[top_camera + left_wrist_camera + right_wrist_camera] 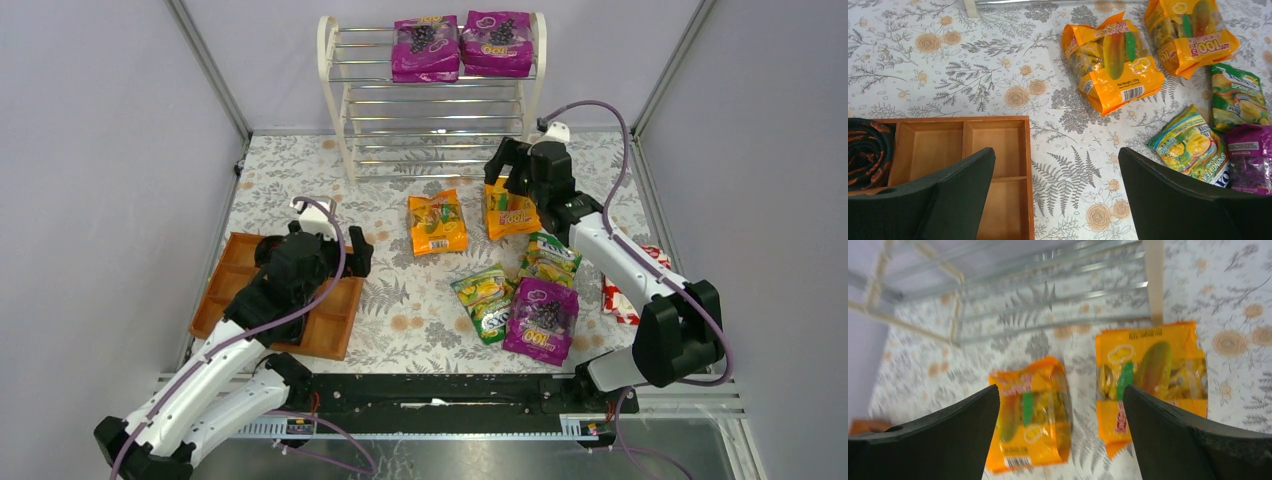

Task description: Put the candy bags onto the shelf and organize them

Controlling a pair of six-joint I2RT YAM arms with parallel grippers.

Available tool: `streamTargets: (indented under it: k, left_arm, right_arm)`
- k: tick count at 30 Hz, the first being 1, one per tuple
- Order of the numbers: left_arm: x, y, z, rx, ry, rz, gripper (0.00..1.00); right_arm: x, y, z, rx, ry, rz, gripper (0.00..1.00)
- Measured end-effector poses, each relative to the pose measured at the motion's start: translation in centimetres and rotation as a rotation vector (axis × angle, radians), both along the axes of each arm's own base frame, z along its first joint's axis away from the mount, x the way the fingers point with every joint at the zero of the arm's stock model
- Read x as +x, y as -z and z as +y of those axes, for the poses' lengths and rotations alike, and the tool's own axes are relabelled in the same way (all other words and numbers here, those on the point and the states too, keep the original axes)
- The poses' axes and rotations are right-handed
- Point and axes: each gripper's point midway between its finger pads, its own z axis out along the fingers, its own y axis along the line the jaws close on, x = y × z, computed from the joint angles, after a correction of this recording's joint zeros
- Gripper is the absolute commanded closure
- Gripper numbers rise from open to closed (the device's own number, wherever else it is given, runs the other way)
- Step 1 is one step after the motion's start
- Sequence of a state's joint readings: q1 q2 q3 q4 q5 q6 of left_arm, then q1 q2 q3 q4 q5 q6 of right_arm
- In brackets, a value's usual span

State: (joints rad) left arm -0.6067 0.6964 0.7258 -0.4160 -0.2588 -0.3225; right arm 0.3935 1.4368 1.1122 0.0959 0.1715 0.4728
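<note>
Purple bags [425,47], two, sit on shelf [430,100] top tier; five left on table [290,180]. Orange bags [1153,375] just ahead of right gripper [1060,392], spread wide, empty; left gripper [1057,152] likewise released.

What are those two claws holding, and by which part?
Nothing. The left gripper and the right gripper are both open and empty; the orange bags lie loose on the table.

The floral worktop [400,320] carries the shelf [430,125] at its far edge and a wooden compartment tray [335,325] by its left edge. Right of centre lie two orange candy bags [437,222], two green-yellow candy bags [484,300] and one purple candy bag [542,320].
</note>
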Motion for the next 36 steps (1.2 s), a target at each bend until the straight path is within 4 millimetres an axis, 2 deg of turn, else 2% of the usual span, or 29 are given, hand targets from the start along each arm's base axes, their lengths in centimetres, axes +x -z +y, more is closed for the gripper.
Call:
streamTargets:
  k: [4,11,15,19,22,26,29,32,36]
  left_arm:
    - [0.5,0.9,0.2,0.010,-0.021,0.032,0.01]
    - [2.6,1.8,-0.5,-0.002,-0.037,0.063,0.01]
    - [5.0,1.3,-1.7,-0.053,-0.020,0.058,0.01]
    - [8.5,-0.4,-1.8,-0.140,-0.026,0.029,0.01]
    - [11.7,-2.0,-0.3,-0.246,-0.059,-0.005,0.01]
    - [16.0,-3.9,3.9,-0.422,-0.135,-0.083,0.01]
    - [18.6,-4.1,7.0,-0.540,-0.202,-0.114,0.04]
    - [21.1,-3.4,9.4,-0.655,-0.265,-0.087,0.06]
    - [25.1,-3.9,10.8,-0.733,-0.307,-0.045,0.12]
  right_arm:
    - [-1.9,2.9,0.6,-0.086,-0.115,0.120,0.00]
    - [-5.5,6.3,2.9,-0.087,-0.333,0.248,0.00]
    - [-8.3,9.0,2.8,-0.091,-0.397,0.313,0.00]
    - [-10.6,9.5,2.6,-0.086,-0.450,0.314,0.00]
    - [-11.8,8.3,2.8,-0.062,-0.485,0.268,0.00]
    - [-12.8,6.4,2.9,-0.038,-0.511,0.193,0.00]
    - [-13.3,5.5,2.7,-0.034,-0.510,0.155,0.00]
    - [-13.6,5.0,3.0,-0.054,-0.512,0.129,0.00]
    - [-14.8,4.6,4.2,-0.074,-0.554,0.104,0.00]
